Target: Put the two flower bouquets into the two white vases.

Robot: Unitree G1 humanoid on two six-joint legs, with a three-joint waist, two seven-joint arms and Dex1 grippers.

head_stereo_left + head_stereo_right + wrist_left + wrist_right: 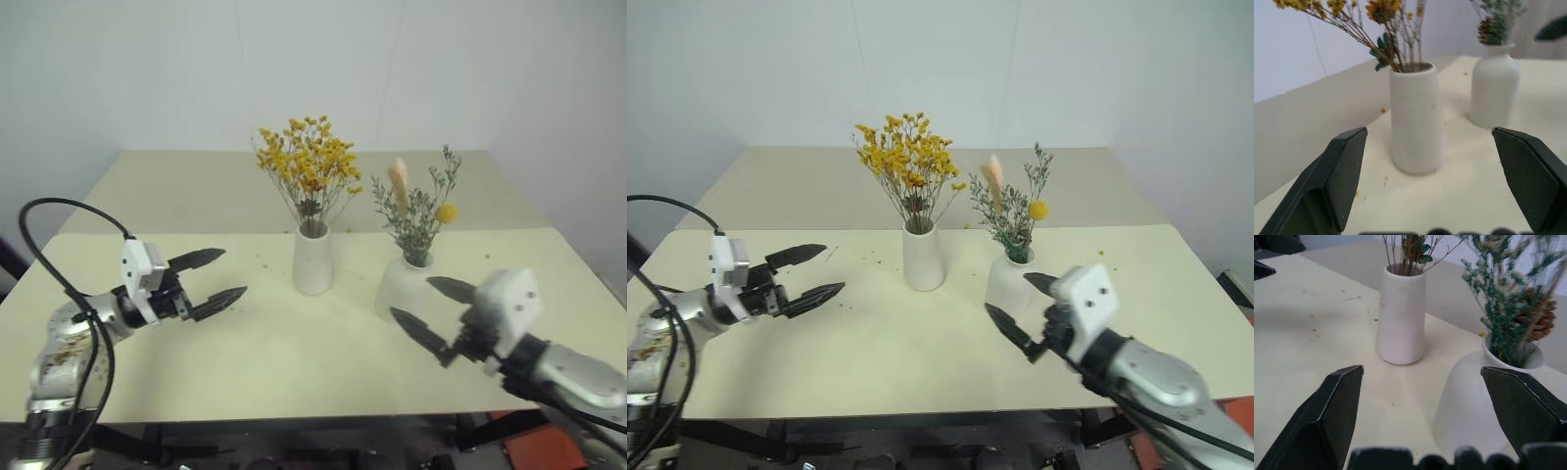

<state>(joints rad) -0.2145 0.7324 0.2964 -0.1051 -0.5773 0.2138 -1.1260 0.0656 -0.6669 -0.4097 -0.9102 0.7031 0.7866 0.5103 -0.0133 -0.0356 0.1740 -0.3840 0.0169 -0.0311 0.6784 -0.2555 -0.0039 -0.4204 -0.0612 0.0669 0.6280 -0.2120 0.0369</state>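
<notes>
Right gripper [429, 307]: nearest my camera, jaws wide apart, empty, just beside squat vase [402, 287].
Left gripper [217, 279]: jaws apart, empty, well left of tall vase [313, 260].
Yellow spray [308, 164]: stems down in tall vase, upright.
Green sprig [419, 211]: sits in squat vase, pinecone at the mouth.
Table [255, 362]: only a few shed crumbs.
Status: I judge both bouquets placed, task looks done.
Handling: I'd guess dried stems are light, brittle, shed easily; if regrasping, pinch low on bundled stems, never the heads. Vases look smooth, tippable.
</notes>
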